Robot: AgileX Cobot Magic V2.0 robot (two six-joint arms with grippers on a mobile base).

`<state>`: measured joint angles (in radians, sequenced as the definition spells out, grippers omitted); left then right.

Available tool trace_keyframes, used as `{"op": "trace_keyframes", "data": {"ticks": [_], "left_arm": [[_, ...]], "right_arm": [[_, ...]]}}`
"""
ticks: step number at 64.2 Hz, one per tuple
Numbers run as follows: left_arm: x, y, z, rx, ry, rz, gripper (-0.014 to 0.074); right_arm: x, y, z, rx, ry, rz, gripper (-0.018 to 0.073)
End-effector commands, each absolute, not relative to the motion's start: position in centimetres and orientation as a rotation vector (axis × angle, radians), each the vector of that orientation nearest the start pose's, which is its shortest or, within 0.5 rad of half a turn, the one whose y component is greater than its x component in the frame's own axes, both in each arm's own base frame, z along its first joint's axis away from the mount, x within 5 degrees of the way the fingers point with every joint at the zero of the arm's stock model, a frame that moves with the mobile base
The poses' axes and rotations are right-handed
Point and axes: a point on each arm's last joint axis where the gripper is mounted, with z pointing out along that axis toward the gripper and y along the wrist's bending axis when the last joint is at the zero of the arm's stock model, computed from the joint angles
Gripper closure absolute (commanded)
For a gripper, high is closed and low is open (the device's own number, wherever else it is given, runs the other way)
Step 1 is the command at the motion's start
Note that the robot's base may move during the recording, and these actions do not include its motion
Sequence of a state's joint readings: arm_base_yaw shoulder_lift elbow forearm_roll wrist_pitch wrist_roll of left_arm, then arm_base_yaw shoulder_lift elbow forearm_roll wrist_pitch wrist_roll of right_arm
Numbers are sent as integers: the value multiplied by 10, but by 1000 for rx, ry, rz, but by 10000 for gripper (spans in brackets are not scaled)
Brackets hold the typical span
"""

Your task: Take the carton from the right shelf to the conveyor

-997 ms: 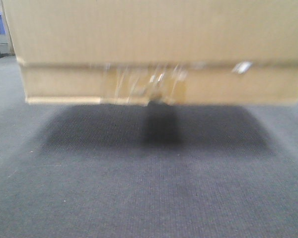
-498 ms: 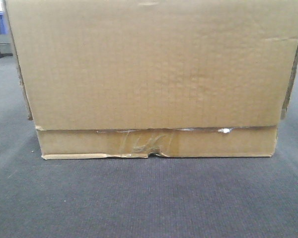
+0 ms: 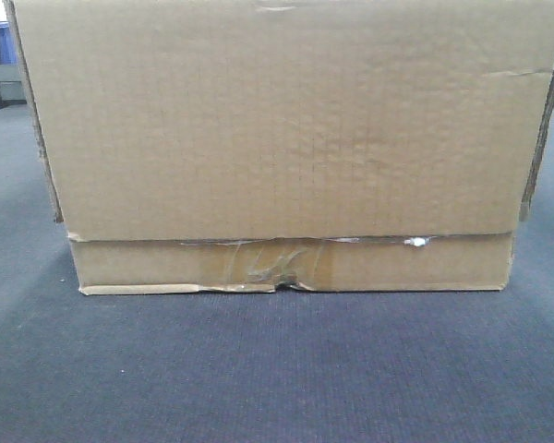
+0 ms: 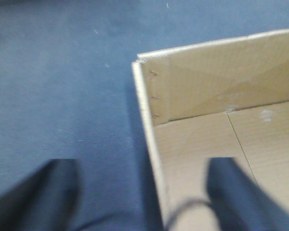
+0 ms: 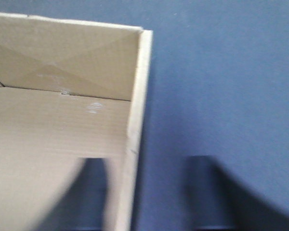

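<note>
The carton point(image 3: 286, 129), a large plain brown box with crinkled clear tape on its lower strip, rests flat on the dark navy conveyor point(image 3: 277, 369) and fills the front view. In the left wrist view my left gripper point(image 4: 142, 192) is open and straddles the carton's left wall point(image 4: 151, 144), with one finger point(image 4: 48, 192) outside over the belt and the other point(image 4: 231, 187) inside the open box. My right gripper point(image 5: 151, 192) is open too. It straddles the right wall point(image 5: 135, 125) without touching it. The right shelf is out of view.
A blue bin point(image 3: 2, 41) and a grey frame stand far back at the left, beyond the belt. The woven belt point(image 4: 62, 96) reaches out on both sides of the carton point(image 5: 221, 96). The inside of the carton holds nothing that shows.
One second ago the carton hung above the belt with a shadow under it. It came down and now sits on the belt, unmoved over the last half second.
</note>
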<state>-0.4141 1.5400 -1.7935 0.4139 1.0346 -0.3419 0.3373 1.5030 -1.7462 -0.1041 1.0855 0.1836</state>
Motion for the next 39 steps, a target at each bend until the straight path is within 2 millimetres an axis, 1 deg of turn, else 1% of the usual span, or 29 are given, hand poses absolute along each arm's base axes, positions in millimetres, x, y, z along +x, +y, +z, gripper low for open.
{"op": "trace_keyframes", "data": {"ticks": [1,4,8,9,10,11,12,13,14,15,17,21,24,26,27,30,33,34,35,37,38,39], "left_arm": [[297,-85,465,100,2166,110,384],[291,-76,463,82,2165,114,489],[284,-61,457,42,2172,130,622],[284,-59,453,41,2179,133,632],[281,-54,453,24,2177,135,631],[279,-51,448,18,2187,136,620],[276,-47,447,6,2185,133,611],[275,-43,442,-10,2196,131,601],[272,-41,442,-16,2192,128,596],[269,-36,437,-32,2199,124,590],[265,-30,433,-50,2205,120,589],[252,-18,417,-85,2214,115,590],[243,-11,407,-106,2211,115,592],[237,-8,401,-113,2207,113,592],[235,-7,394,-111,2210,115,592],[221,-4,384,-112,2190,112,592],[210,-3,369,-98,2177,104,592],[206,-2,369,-98,2166,102,592],[203,-2,365,-94,2160,98,592],[196,-2,359,-85,2146,91,592],[193,-3,353,-79,2142,84,592],[187,-3,351,-77,2124,76,592]], "right_arm": [[291,84,451,-168,2307,107,571],[288,78,451,-150,2293,102,652],[284,70,444,-128,2290,92,630],[283,68,443,-122,2289,89,627],[282,66,441,-116,2289,86,625],[280,63,440,-106,2282,83,625],[279,61,436,-101,2291,78,627],[277,58,435,-91,2287,75,629],[276,55,432,-85,2289,71,629],[275,53,427,-80,2301,65,629],[272,49,421,-66,2308,57,629],[265,40,410,-38,2316,42,629],[260,34,397,-22,2332,31,629],[257,32,391,-15,2333,28,629],[255,31,388,-13,2331,27,629],[248,28,377,-11,2324,27,629],[243,27,369,-13,2311,30,629],[239,27,367,-15,2303,32,629],[237,27,362,-16,2309,32,629],[232,26,357,-19,2300,34,629],[230,26,354,-21,2294,36,629],[227,26,351,-22,2289,38,629]]}}
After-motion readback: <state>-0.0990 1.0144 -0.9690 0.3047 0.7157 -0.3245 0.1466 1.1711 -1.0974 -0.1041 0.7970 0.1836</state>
